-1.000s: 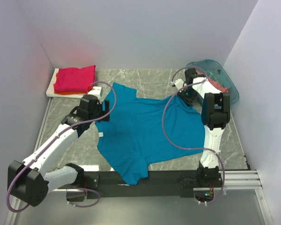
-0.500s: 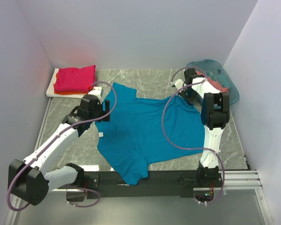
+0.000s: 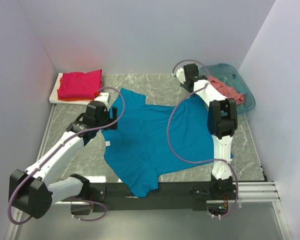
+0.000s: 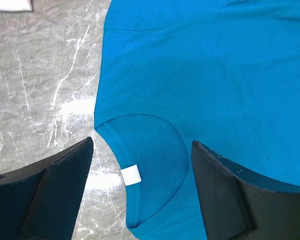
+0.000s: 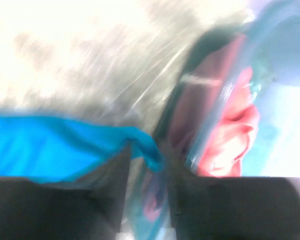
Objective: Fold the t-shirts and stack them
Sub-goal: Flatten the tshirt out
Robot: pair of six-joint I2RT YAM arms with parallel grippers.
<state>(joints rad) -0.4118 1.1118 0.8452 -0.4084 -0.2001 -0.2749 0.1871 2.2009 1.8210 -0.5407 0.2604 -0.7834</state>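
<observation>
The teal-blue t-shirt [image 3: 160, 140] is lying spread open and unfolded across the middle of the table [image 3: 250, 145], one sleeve trailing over the near edge. It is judged that about half the task is being left undone. The magenta-red t-shirt [image 3: 80, 83] is lying folded on top of the orange t-shirt [image 3: 70, 98] on the white board [image 3: 55, 95] in the far left corner. The salmon-pink t-shirt [image 3: 229, 91] is sitting crumpled in the basket [image 3: 237, 75] at the far right, so two shirts are waiting to be folded and stacked.

The left gripper [image 4: 140, 145] is being held wide apart over the neckline [image 4: 140, 112], and nothing is being gripped. The right gripper [image 5: 147, 170] is being held narrow. A tip of teal cloth is seemingly being pinched between its jaws, though that view is blurred.

From above, the whole layout is being shown, but the right gripper's hold on the cloth is being hidden by the arm. The pinch and the basket rim just beside it are being shown only by the right wrist view. The white label [image 4: 131, 175] inside the collar is being shown clearly only by the left wrist view.
</observation>
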